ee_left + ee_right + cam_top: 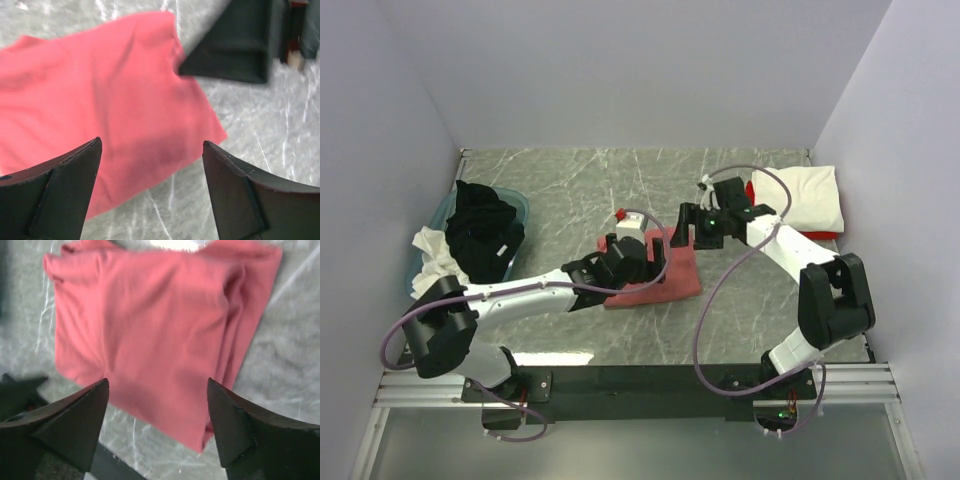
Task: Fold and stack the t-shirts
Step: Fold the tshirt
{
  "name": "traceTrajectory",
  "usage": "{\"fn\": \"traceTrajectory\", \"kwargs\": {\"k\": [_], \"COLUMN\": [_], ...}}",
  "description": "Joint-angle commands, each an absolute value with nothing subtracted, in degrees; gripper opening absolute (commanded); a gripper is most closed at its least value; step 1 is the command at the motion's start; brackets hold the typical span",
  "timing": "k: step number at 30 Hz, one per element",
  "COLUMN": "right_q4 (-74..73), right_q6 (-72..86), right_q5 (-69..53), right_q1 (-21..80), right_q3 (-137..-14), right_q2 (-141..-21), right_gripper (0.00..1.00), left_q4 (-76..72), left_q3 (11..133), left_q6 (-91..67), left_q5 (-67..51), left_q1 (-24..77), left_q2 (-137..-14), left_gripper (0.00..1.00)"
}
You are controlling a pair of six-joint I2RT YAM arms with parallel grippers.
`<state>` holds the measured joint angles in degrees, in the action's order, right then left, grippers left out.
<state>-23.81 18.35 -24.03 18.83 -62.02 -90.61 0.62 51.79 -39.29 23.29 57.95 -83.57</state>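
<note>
I find pink shirt (150, 330) folded directly beneath both pincers. L pincer (151, 142) and R pincer (157, 381): jaws apart, empty. White shirt (810, 200) lies on R pincer's side.

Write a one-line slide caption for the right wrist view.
Open right gripper hovers above a folded salmon-pink t-shirt on the marbled table.

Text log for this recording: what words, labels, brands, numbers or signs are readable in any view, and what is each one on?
No text can be read in any view.
salmon-pink shirt: plain cloth in both wrist views, no print or label showing.
black shirt in the teal basin: a pale fleck that may be a tag, too small to read.
Arms: no lettering can be made out.
</note>
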Motion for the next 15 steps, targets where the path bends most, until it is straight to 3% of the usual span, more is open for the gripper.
{"fn": "traceTrajectory", "kwargs": {"k": [1, 15], "right_q4": [-17.49, -11.43], "right_q6": [18.37, 19.68], "right_q5": [-34.27, -35.68], "right_q1": [15.75, 10.37], "right_q3": [-57.24, -48.52], "right_q2": [-86.93, -91.04], "right_gripper": [0.88, 0.93], "left_q4": [3.17, -4.04], "left_q3": [51.08, 40.17], "left_q6": [-37.27, -36.83], "left_q5": [24.53, 17.49], "left_q1": [54.51, 44.91], "left_q2": [-82.62, -84.37], "left_gripper": [0.88, 0.87]}}
